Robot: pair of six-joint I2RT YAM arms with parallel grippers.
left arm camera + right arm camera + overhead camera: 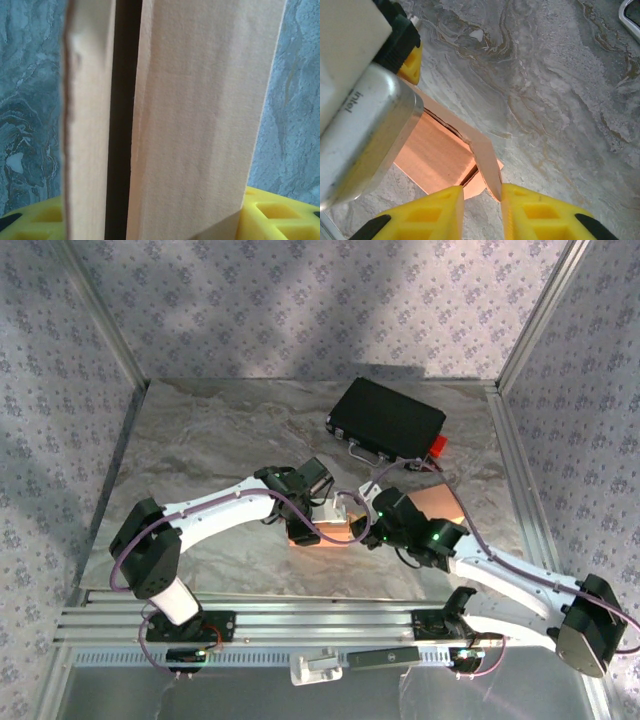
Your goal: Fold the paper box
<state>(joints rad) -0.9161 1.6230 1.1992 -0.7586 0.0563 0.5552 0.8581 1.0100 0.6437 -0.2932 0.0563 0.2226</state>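
The brown paper box sits mid-table between both arms, partly folded. My left gripper reaches over it from the left. In the left wrist view two upright cardboard walls with a dark slot between them span the gap between its yellow fingers, which are closing on them. My right gripper is at the box's right end, jaws apart. A narrow flap rises from the box and rests against the inner face of one finger; the other finger stands clear of it.
A black case with a red tab lies at the back right. A brown cardboard panel lies beside the right arm. The left wrist's silver camera housing hangs close over the box. Patterned walls enclose the marble table.
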